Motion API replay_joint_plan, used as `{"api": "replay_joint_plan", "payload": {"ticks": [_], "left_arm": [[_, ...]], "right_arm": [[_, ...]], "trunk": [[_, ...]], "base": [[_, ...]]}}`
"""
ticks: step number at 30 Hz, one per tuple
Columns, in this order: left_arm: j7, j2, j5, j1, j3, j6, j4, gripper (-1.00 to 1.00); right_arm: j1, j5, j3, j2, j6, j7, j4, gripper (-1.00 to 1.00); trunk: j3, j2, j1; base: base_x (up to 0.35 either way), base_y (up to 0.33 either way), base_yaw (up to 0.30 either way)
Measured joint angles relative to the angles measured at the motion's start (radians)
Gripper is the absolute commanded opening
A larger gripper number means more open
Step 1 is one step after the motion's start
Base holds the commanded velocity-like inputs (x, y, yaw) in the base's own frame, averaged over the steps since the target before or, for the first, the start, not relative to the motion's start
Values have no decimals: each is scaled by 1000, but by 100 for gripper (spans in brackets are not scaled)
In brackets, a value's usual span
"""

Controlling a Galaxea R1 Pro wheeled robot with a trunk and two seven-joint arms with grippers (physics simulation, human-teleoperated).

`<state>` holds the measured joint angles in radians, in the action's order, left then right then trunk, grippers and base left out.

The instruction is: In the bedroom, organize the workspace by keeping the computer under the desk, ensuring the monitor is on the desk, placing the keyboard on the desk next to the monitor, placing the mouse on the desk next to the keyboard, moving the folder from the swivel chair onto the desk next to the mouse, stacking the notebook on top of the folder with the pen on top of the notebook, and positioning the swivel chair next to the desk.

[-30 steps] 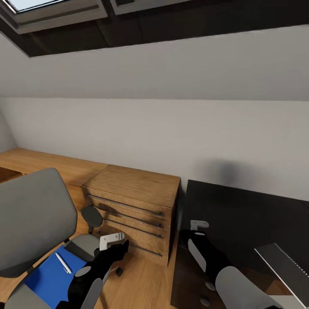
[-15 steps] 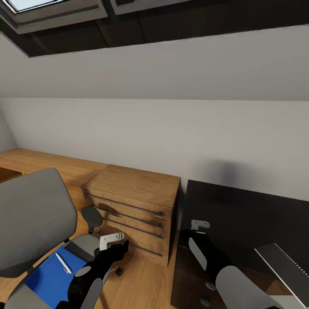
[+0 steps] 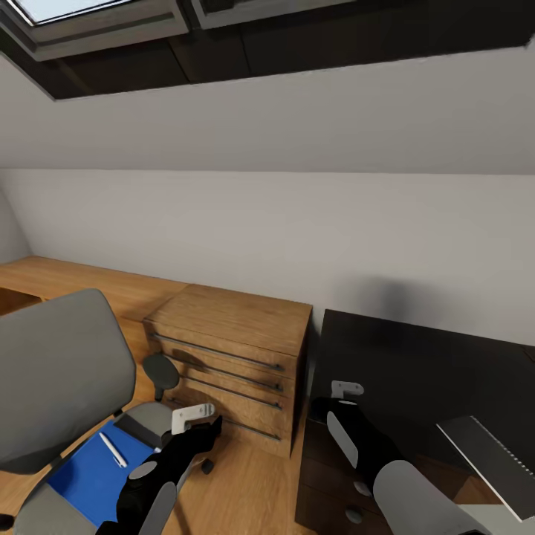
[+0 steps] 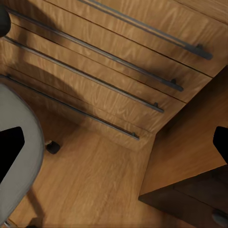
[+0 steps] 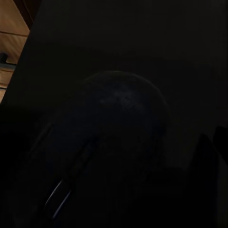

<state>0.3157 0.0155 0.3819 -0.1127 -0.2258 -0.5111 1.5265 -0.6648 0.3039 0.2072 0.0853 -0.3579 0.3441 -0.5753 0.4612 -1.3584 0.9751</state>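
On the right side of the head view stands the desk (image 3: pixel 416 364), its glossy black top reaching to the far wall, with a dark drawer unit at its near left corner. Left of it stands a wooden dresser (image 3: pixel 230 357) with long bar handles. At the near left is the chair (image 3: pixel 59 379), turned so that its grey back faces left. It rolls on casters, so I judge that a push on the seat moves it easily, and any pull on things lying on it may turn it.

The folder (image 3: pixel 93 475) lies flat on the seat, bright blue, with the pen (image 3: pixel 113 449) on top of it. I judge the folder to be light, thin and a little flexible. The best hold is at a free edge that sticks out over the seat. The pen is smooth and may roll off if the folder tilts.

At the near right, on the desk, lies the notebook (image 3: pixel 490 457), dark and spiral-bound.

The mouse (image 5: pixel 102 142) shows very close in the right wrist view, dark against the desk top; it is small, hard and slippery.

The left gripper (image 3: pixel 195 417) hangs above the floor between chair and dresser; its jaws stand wide apart and empty. For the right gripper (image 3: pixel 345 388) I cannot tell how the jaws stand.
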Motion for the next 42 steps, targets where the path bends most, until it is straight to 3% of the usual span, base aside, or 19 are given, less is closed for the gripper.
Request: {"api": "replay_joint_plan", "payload": {"ticks": [4, 5, 30, 42], "left_arm": [[0, 0, 0, 0, 0, 0, 0, 100], [0, 0, 0, 0, 0, 0, 0, 100], [0, 0, 0, 0, 0, -1, -2, 100], [0, 0, 0, 0, 0, -2, -2, 100]], "right_arm": [[0, 0, 1, 0, 0, 0, 1, 100], [0, 0, 1, 0, -1, 0, 1, -100], [0, -6, 0, 0, -3, -1, -1, -100], [1, 1, -2, -2, -4, -4, 3, -100]], "trunk": [[0, 0, 0], [0, 0, 0], [0, 0, 0], [-37, 84, -46]], "base": [[-4, 0, 0], [-2, 0, 0], [0, 0, 0], [0, 0, 0]]}}
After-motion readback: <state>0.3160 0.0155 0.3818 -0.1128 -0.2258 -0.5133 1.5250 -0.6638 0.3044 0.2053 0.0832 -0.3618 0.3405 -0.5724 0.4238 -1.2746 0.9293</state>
